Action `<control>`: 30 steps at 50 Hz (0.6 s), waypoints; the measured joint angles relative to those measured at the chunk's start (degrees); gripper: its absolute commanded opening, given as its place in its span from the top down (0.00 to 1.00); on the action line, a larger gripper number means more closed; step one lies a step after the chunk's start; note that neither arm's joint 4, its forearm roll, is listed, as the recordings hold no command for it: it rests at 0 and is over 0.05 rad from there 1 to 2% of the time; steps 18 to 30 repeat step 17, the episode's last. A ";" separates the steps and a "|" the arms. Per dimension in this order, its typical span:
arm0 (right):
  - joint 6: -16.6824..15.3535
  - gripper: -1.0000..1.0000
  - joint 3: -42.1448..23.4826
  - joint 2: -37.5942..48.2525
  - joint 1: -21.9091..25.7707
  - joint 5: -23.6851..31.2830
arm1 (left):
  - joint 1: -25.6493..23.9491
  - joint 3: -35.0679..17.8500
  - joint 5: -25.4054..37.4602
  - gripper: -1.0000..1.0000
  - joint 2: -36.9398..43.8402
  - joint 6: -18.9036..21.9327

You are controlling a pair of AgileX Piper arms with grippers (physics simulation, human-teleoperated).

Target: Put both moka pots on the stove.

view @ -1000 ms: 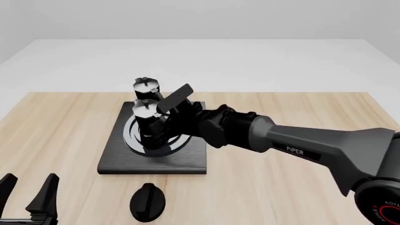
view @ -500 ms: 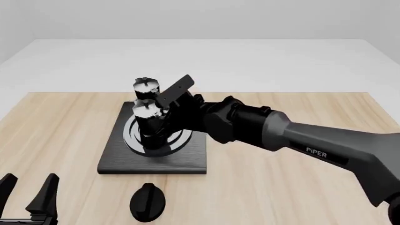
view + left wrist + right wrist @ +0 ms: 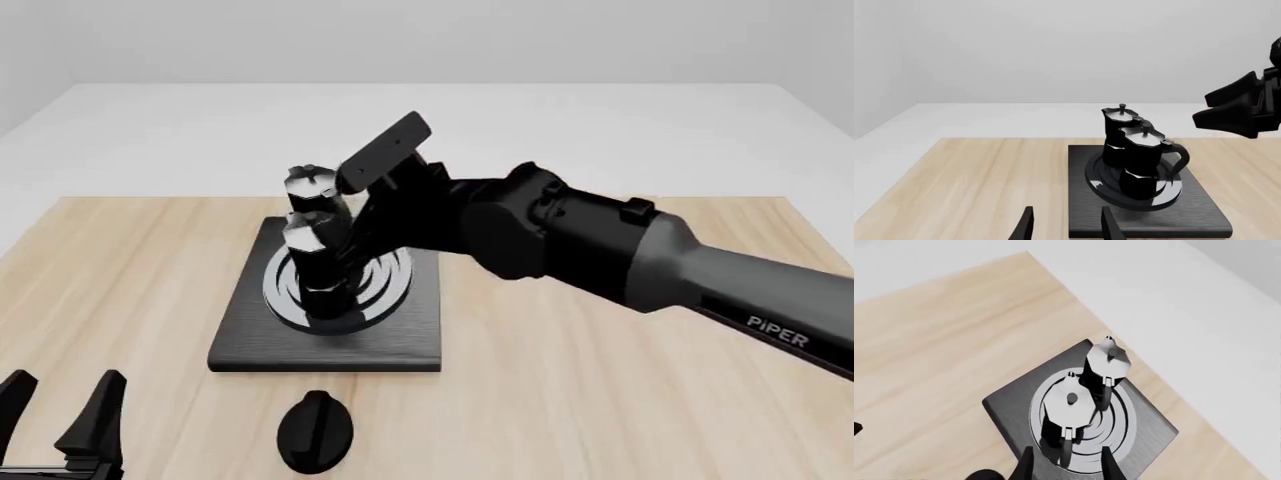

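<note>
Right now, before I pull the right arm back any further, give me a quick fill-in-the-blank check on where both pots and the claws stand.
1. Both moka pots stand upright on the ____, over its ring burner.
2. The right claw is open and grips ____.
3. The left claw sits low near the table's front edge, its fingers ____.
4. The black oval knob lies on the ____, in front of the stove.

Missing words: stove; nothing; open; table
</note>
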 measured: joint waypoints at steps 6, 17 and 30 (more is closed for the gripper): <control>0.14 0.00 0.01 -2.30 0.28 1.06 | 0.00 0.00 0.00 0.00 0.00 0.00; 0.50 0.00 0.95 -6.74 0.63 2.20 | 0.00 0.00 0.00 0.00 0.00 0.00; 0.50 0.00 0.95 -6.74 0.63 2.20 | 0.00 0.00 0.00 0.00 0.00 0.00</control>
